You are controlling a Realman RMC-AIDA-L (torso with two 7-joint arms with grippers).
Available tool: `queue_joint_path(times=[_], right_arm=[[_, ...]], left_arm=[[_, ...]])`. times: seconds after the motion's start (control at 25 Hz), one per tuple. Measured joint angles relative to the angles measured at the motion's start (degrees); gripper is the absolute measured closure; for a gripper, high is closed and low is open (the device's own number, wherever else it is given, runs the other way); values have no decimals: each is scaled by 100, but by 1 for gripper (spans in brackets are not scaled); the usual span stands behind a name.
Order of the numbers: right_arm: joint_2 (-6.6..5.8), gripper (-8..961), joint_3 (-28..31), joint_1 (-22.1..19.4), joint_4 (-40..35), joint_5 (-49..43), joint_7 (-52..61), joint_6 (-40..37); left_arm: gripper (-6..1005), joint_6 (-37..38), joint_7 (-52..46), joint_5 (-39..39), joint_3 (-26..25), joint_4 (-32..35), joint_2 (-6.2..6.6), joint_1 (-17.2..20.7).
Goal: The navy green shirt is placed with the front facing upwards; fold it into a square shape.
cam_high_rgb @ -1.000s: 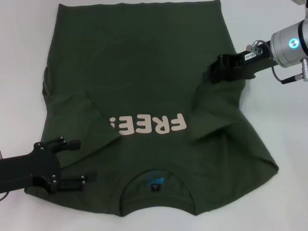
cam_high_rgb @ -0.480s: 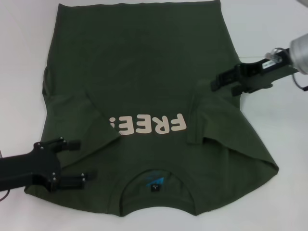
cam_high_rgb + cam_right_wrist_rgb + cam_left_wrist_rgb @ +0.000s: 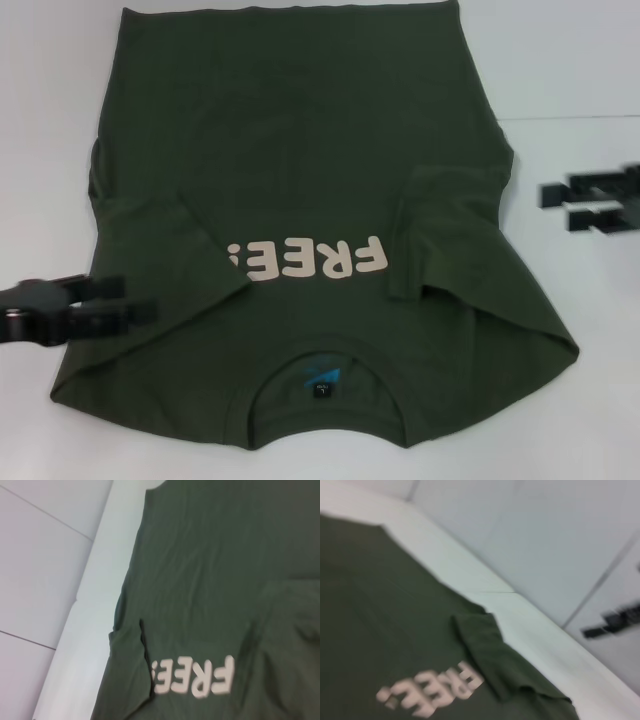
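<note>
The navy green shirt [image 3: 300,150] lies flat on the white table, front up, with the cream "FREE!" print [image 3: 305,260] and the collar with its blue label [image 3: 322,378] nearest me. Both sleeves are folded in over the chest, one [image 3: 170,250] on the left and one [image 3: 440,240] on the right. My left gripper [image 3: 138,298] is open and empty at the shirt's left edge, beside the lower hem of the folded sleeve. My right gripper [image 3: 558,206] is open and empty over bare table, right of the shirt. The shirt also shows in the left wrist view [image 3: 380,605] and the right wrist view [image 3: 210,570].
The white table [image 3: 580,60] surrounds the shirt, with a seam line across it at the right. The left wrist view shows the right gripper [image 3: 615,620] far off over the table.
The right gripper let go of the right sleeve, which now lies folded inward, and drew away to the right off the shirt. The left gripper rose a little, still at the shirt's left edge.
</note>
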Motion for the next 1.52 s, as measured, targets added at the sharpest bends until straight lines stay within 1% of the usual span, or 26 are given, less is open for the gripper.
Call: queue_joint_path(times=[0.12,0.24,0.36,0.56,0.68,0.72,0.8,0.88,1.12,1.36,1.52], right_arm=[[-7,84,258,-378,-11,139,-456,-188],[12,85,430,-632,65,189,-827,-244],[23,85,468,-753,133,179,-1050,-223],[37,85,446,-860,156,167,-1286,-190],[37,85,434,-870,158,95,-1341,-178],[40,85,435,-870,158,63,-1352,-181],[48,86,434,-868,161,37,-1370,-191],[59,86,435,-867,165,27,-1382,-193],[65,86,436,-852,170,22,-1385,-180],[62,86,436,-784,216,21,-1385,-176],[52,85,436,-726,292,-50,-1385,-162]], left_arm=[[50,-54,-991,520,-68,197,113,-85],[50,-271,-1935,1408,-80,252,216,-267],[50,-355,-2577,2035,-39,249,287,-436],[49,-441,-3128,2589,89,265,330,-638],[49,-513,-3376,2688,206,216,353,-694],[49,-513,-3376,2688,206,216,353,-694],[49,-700,-3570,2721,398,150,337,-701],[49,-756,-3628,2728,440,75,333,-712],[50,-940,-3739,2891,450,-90,354,-758],[50,-1085,-3754,2965,471,-117,345,-758],[50,-1138,-3756,2981,520,-249,340,-760]])
